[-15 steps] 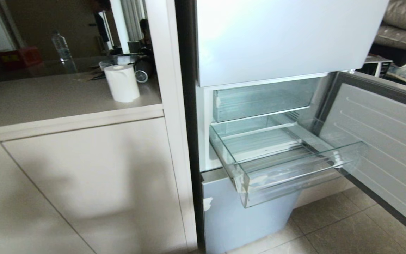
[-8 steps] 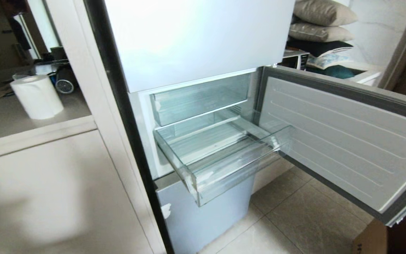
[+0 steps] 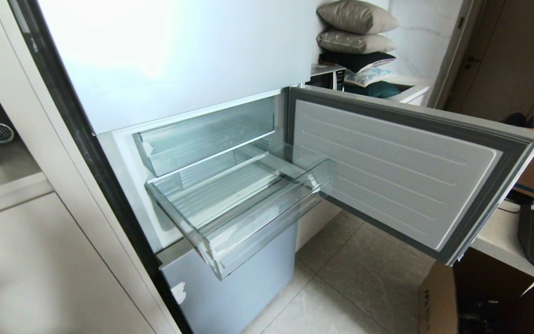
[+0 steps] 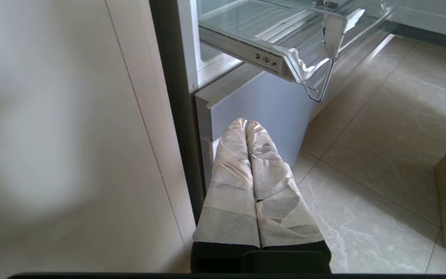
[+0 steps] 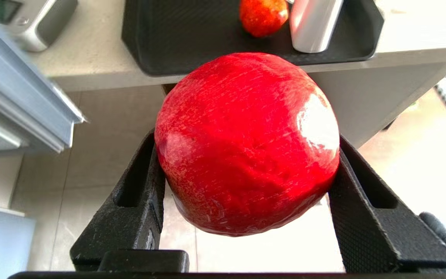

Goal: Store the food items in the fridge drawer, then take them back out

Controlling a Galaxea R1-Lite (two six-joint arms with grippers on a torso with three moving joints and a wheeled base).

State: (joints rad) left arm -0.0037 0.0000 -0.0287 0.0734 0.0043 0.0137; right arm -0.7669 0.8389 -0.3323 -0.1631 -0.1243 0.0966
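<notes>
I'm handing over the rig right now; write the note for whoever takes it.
Right claw: shut on the red fruit, carried off the floor beside the counter, outside the head view.
Left claw: shut, empty, parked low by the fridge's lower panel.
Fridge drawer: pulled out, nothing in it.
Black tray on the counter holds another red fruit.
Done: fruit picked.
Left: place it on the black tray.

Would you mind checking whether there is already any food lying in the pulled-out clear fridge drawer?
No: in the head view the fridge drawer shows only its bare ribbed floor, with no food in it.
</notes>
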